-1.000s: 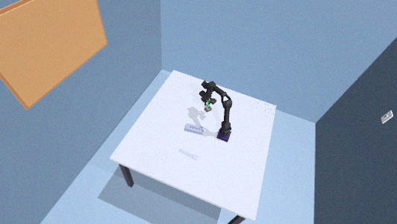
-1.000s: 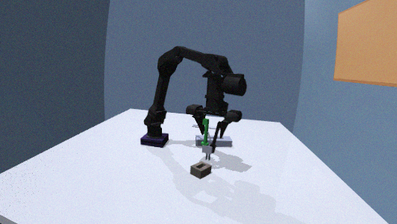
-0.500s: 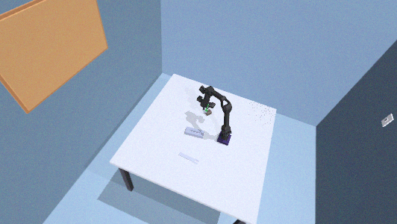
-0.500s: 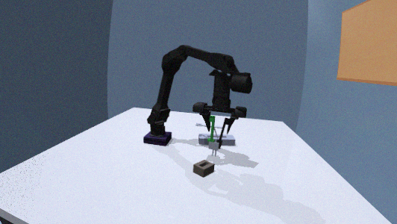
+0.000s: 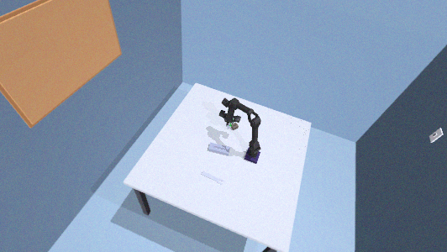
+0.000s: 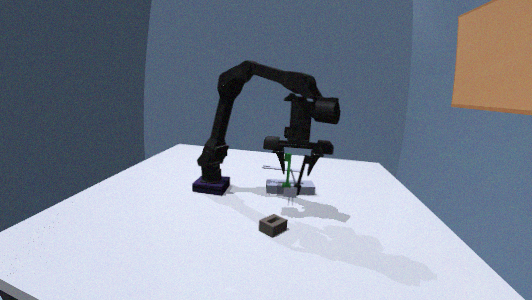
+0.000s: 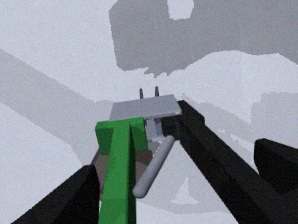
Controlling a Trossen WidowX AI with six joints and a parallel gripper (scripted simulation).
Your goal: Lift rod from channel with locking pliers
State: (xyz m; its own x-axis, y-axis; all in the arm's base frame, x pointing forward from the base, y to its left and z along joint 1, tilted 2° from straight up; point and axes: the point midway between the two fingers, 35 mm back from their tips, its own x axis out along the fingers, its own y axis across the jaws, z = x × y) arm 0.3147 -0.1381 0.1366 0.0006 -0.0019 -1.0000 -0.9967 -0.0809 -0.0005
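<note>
The rod is too small to make out; its channel lies beyond the gripper in the exterior view, lower — long axis roughly crosswise to the approach. Fingers, fairly wide, hold the pliers, jaws down — unlocked, I judge.

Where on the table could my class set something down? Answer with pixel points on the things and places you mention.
In the top view, there is room right of the arm's base [image 5: 249, 159] [image 6: 211, 188], towards the right table edge, and between the thin pale strip [image 5: 212, 177] and the lower edge. It is crowded among the base, channel block [image 5: 213, 149] [image 6: 306, 190] and holster [image 5: 235, 126] [image 6: 273, 230], with the pliers [image 5: 230, 125] [image 6: 288, 172] [image 7: 117, 170] overhead.
</note>
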